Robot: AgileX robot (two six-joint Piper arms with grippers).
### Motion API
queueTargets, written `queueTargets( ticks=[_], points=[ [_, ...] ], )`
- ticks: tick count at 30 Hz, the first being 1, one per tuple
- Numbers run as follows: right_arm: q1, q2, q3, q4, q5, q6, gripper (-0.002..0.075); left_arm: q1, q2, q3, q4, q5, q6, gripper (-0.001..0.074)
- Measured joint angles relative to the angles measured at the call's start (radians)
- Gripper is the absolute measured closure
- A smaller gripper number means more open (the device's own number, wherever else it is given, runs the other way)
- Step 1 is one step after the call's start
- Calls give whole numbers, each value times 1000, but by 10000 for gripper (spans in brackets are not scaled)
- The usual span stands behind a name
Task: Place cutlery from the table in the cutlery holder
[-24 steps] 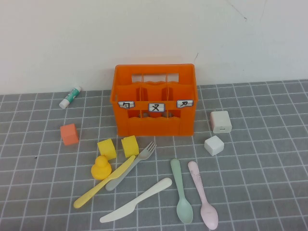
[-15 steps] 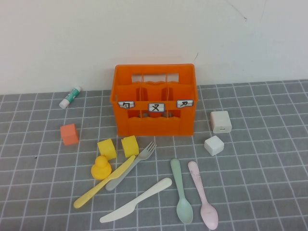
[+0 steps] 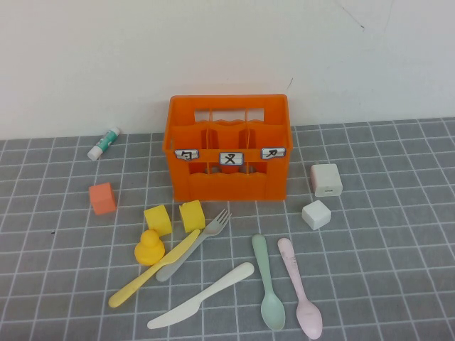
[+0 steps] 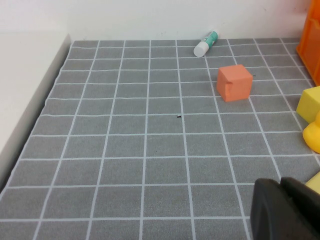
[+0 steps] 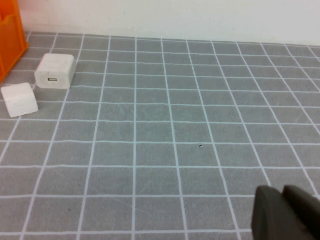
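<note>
Nothing was picked yet: all 5 cutlery pieces, the yellow knife (image 3: 155, 268) among them, lay on the bench (image 3: 398, 241) at 6 o'clock of the holder (image 3: 229, 148). The left hand (image 4: 285, 210) and right hand (image 5: 285, 215) hung well above the table at the near edge, each narrow and holding nothing. Next likely called for 1 hand widening over a piece.

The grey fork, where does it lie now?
In the high view the grey fork lies on the table left of centre, in front of the cutlery holder, tines beside a yellow cube, handle under the yellow knife.

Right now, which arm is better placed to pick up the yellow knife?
Probably left. The yellow knife lies on the robot's left, beside the duck. The left gripper already views that duck and a yellow cube; the right gripper faces the white charger side.
</note>
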Motion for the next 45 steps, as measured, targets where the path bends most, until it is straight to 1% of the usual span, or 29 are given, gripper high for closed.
queueTargets(
  ticks=[20, 22, 25, 27, 29, 30, 33, 39, 42, 45],
  points=[
    [0, 0, 0, 0, 0, 0, 696, 0, 0, 0, -2, -6, 0, 736],
    [0, 0, 0, 0, 0, 0, 696, 0, 0, 2, -52, -36, -26, 736],
    [0, 0, 0, 0, 0, 0, 696, 0, 0, 6, -338, -148, -163, 736],
    [0, 0, 0, 0, 0, 0, 696, 0, 0, 6, -596, -228, -245, 736],
    [0, 0, 0, 0, 0, 0, 696, 0, 0, 6, -732, -282, -262, 736],
    [0, 0, 0, 0, 0, 0, 696, 0, 0, 6, -769, -305, -252, 736],
    [0, 0, 0, 0, 0, 0, 696, 0, 0, 6, -818, -343, -182, 736],
    [0, 0, 0, 0, 0, 0, 696, 0, 0, 6, -865, -335, -170, 736],
    [0, 0, 0, 0, 0, 0, 696, 0, 0, 3, -844, -283, -113, 736],
    [0, 0, 0, 0, 0, 0, 696, 0, 0, -79, -770, -124, 53, 736]
  ],
)
